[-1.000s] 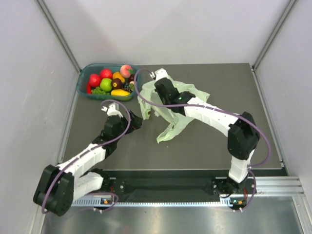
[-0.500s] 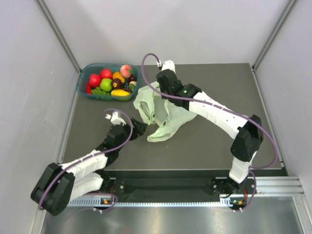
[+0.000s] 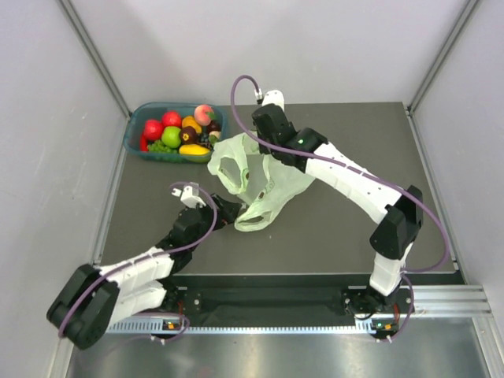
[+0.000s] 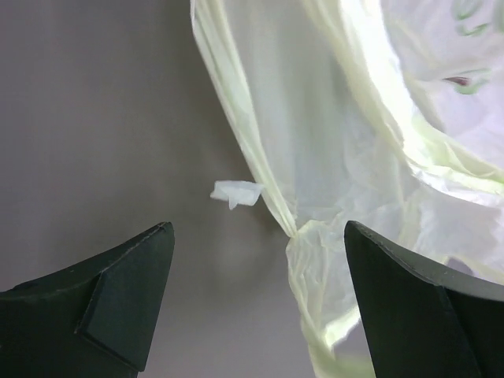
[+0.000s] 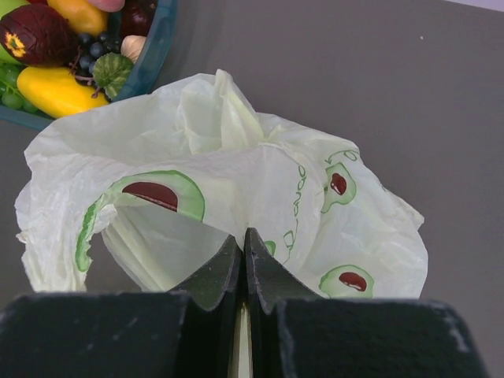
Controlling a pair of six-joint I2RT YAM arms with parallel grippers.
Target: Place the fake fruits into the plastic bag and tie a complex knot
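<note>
The pale green plastic bag [image 3: 272, 193] [image 5: 236, 169] hangs from my right gripper [image 3: 265, 155] [image 5: 243, 233], which is shut on a fold of its upper edge. One handle loop [image 3: 224, 169] gapes toward the tub. My left gripper [image 3: 234, 211] [image 4: 256, 236] is open at the bag's lower left corner, and a twisted strip of the bag [image 4: 315, 260] lies between its fingers without being gripped. The fake fruits [image 3: 179, 132] [image 5: 47, 47] sit piled in the teal tub [image 3: 134, 135]. No knot shows.
The teal tub [image 5: 161, 47] stands at the table's back left, just behind the bag. A small white tab sticks out from the bag's edge above the dark table top [image 3: 354, 236]. Grey walls close in the left, back and right sides.
My right gripper has lifted the bag, so it now hangs spread with a loop open. The left gripper has moved right and nearer, up to the bag's lower edge.
</note>
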